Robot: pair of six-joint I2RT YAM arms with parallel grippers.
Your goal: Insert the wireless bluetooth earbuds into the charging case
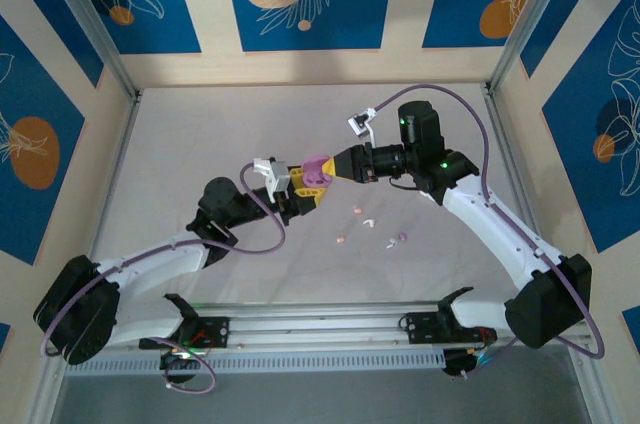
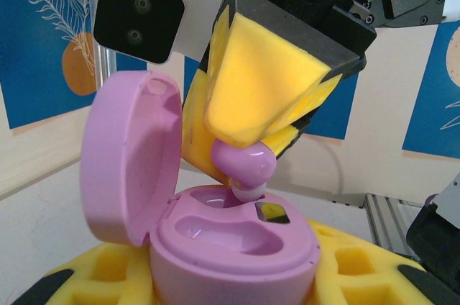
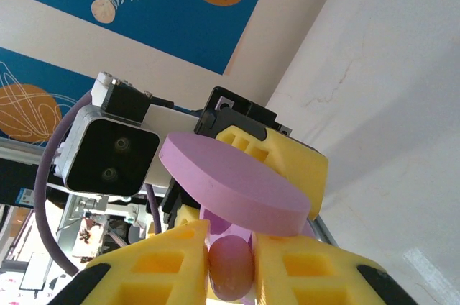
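Note:
My left gripper (image 1: pixel 298 191) is shut on the purple charging case (image 2: pixel 237 247), whose lid (image 2: pixel 129 154) stands open to the left. My right gripper (image 3: pixel 231 270) is shut on a light purple earbud (image 2: pixel 246 162), pinched between its yellow pads (image 2: pixel 266 82). The earbud's pale tip touches the rim of the case's far slot; the near slot is bare. In the top view the two grippers meet nose to nose at the case (image 1: pixel 315 173), above the table's middle. From the right wrist, the earbud (image 3: pixel 231 265) shows under the lid (image 3: pixel 230 183).
Several loose earbuds lie on the white table right of and below the grippers: two pinkish-orange ones (image 1: pixel 359 211) (image 1: pixel 368 222), two white ones (image 1: pixel 390 243) and a purple one (image 1: pixel 403 236). Metal frame posts line the table's sides.

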